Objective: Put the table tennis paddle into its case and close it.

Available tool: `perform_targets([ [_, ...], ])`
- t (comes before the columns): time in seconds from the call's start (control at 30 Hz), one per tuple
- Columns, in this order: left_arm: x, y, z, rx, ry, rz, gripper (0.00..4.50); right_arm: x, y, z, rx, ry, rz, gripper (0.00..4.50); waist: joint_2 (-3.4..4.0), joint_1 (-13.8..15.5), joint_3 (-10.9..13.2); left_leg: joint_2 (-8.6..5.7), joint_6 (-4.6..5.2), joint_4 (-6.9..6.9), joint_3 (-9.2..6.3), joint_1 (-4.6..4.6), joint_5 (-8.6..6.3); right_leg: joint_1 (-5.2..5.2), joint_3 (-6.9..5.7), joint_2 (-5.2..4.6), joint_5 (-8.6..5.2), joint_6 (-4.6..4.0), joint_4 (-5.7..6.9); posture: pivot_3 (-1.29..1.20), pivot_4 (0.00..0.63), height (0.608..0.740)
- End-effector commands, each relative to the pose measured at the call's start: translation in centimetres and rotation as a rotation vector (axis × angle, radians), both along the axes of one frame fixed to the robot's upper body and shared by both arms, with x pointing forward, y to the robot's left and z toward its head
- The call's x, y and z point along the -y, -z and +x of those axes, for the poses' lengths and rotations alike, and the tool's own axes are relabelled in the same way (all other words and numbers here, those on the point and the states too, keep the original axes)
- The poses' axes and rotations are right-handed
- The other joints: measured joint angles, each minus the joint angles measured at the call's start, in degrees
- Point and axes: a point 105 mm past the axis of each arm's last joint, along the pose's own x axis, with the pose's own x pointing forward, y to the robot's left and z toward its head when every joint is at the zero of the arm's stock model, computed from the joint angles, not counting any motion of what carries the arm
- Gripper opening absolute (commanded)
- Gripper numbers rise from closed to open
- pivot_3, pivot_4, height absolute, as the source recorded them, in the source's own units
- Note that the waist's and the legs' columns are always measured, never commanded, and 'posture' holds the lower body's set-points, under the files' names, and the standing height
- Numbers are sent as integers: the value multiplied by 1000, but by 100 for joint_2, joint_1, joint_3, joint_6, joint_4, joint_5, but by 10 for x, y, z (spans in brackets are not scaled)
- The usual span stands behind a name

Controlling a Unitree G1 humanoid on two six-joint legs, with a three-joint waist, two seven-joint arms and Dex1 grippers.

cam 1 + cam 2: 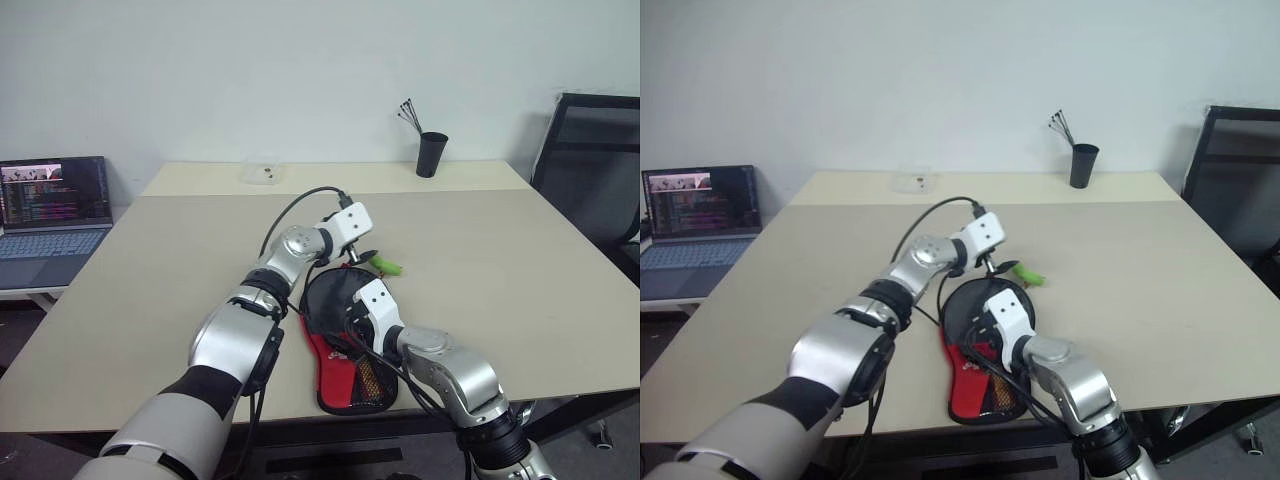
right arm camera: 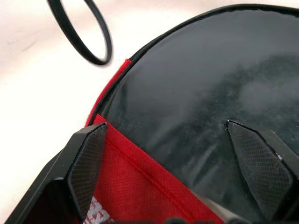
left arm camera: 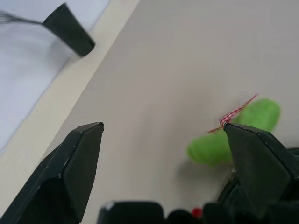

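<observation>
Left eye view, both end effectors (image 1: 362, 258) (image 2: 170, 154) released, green object (image 1: 388, 266) beside case (image 1: 335, 345), cup (image 1: 431, 154) behind

Bare table (image 1: 520, 250) rightward; green plush toy beside case (image 1: 335, 300)

Cloth case on a matt table

My case (image 2: 196, 88) looks smooth black fabric above a rough woven red panel (image 2: 140, 186); the beige table (image 1: 500, 260) is matt, the green thing (image 3: 233, 135) fuzzy.
</observation>
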Motion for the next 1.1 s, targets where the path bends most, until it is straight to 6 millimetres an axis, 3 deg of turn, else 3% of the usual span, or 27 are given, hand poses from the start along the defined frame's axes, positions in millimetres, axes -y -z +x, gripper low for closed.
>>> perform_targets([
  [0.03, -7, -7, -3, -35, 29, -88, 4481, 1, -14, -3, 19, -16, 20, 4500, 0, 0, 0, -1, 0, 0, 0, -2, 0, -1, 0, -1, 0, 0, -1, 0, 150, 740],
  [0.23, -12, 21, -20, -249, 138, -117, 4481, 3, -23, -3, 35, -37, 18, 4500, 1, 0, 1, -1, 0, 0, -2, -4, 0, -2, -2, -1, 0, -1, 0, 0, 150, 740],
  [0.37, -14, 27, -28, -314, 189, -141, 4481, 12, -36, -4, 57, -49, 27, 4500, 2, 1, 3, -1, 0, 0, -2, -7, 0, -5, -1, -1, 0, -1, 0, 0, 150, 740],
  [0.67, -34, 47, -39, -410, 207, -161, 4481, 63, -78, 2, 131, -21, 27, 4500, 2, 7, 3, 0, 0, 0, -4, -7, 0, -5, 0, -6, 0, -2, -1, 0, 150, 740],
  [0.87, -39, 50, -48, -426, 241, -215, 4481, 82, -95, 22, 195, 43, 15, 4500, 3, 4, 4, 4, 1, -1, -3, -7, 0, -6, 7, -15, -1, -3, -1, 0, 150, 740],
  [1.1, -34, 64, -58, -445, 269, -204, 4481, 70, -98, 57, 242, 101, 29, 4500, 3, -1, 4, 4, 1, -1, 0, -6, 1, -6, 17, -13, 0, -3, 0, 0, 150, 740],
])
